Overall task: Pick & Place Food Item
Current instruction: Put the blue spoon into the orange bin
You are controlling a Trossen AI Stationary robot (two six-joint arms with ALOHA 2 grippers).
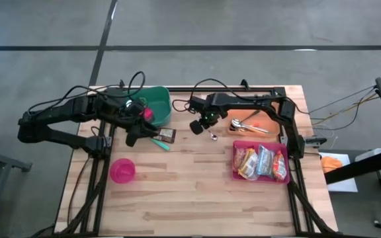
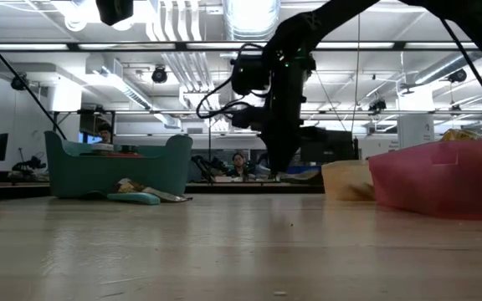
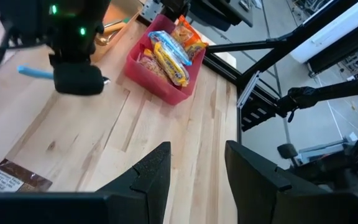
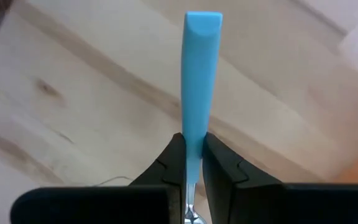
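While left arm waits, right gripper (image 4: 192, 163) pinches blue-handled utensil (image 4: 197, 74).

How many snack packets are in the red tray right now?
4 in the red tray, side by side: tan-pink, yellow, blue, orange-red. More may lie hidden underneath.

Bright ceiling strip lights (image 2: 182, 46) lit the room evenly, glaring white at twelve o'clock in the low view. The table (image 1: 197, 192) carried only soft, short shadows. The nearest tabletop in the low view was blurred.
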